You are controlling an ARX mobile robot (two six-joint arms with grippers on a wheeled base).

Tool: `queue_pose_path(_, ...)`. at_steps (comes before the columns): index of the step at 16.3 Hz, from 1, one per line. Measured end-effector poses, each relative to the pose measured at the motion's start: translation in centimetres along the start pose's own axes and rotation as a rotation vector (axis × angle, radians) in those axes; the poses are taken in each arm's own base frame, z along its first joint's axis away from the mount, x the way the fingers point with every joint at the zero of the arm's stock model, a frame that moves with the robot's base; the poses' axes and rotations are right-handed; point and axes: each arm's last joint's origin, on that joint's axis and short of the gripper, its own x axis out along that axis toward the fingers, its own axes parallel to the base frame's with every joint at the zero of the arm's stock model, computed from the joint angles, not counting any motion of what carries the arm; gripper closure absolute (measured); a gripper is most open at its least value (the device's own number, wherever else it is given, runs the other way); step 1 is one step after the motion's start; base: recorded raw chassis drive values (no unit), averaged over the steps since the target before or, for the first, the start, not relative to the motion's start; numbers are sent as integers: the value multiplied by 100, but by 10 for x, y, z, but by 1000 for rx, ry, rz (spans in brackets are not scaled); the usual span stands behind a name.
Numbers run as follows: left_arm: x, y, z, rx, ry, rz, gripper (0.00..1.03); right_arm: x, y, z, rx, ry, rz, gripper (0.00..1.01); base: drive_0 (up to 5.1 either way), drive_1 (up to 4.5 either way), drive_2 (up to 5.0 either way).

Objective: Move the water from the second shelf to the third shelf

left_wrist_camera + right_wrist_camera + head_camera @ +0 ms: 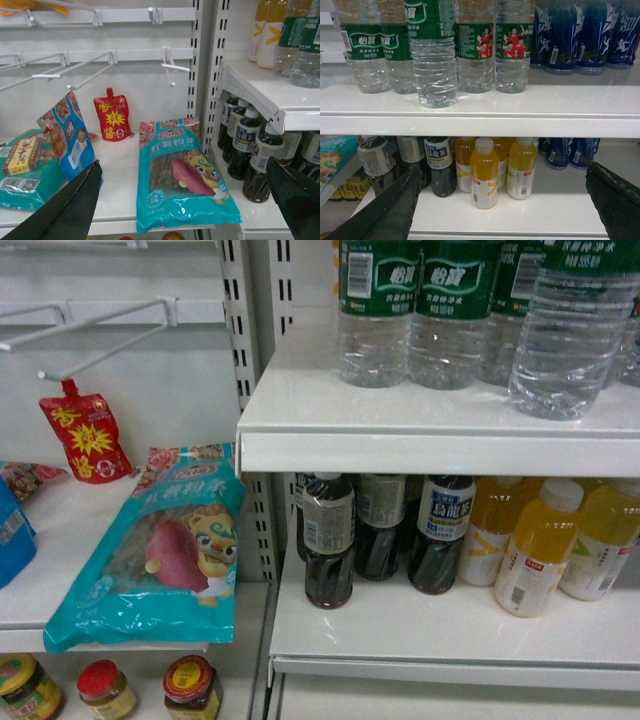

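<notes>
The right gripper [502, 200] hangs wide open and empty; the water bottle [435, 55] stands forward, up-left of it, easiest to reach.

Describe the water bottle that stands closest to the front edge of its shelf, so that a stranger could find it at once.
Find the white shelf carrying clear water bottles with green labels, above the dark tea and yellow juice bottles. One water bottle stands forward of the row, near the shelf's front edge. Its neighbours stay lined up behind it; only this one sticks out in front.
</notes>
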Motion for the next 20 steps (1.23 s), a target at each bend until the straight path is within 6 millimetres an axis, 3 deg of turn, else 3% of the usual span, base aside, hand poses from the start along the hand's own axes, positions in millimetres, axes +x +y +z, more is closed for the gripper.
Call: queue_pose_path(20, 0, 0, 0, 0, 5, 0, 5, 0, 0, 0, -2, 2, 0, 3, 0, 0, 0)
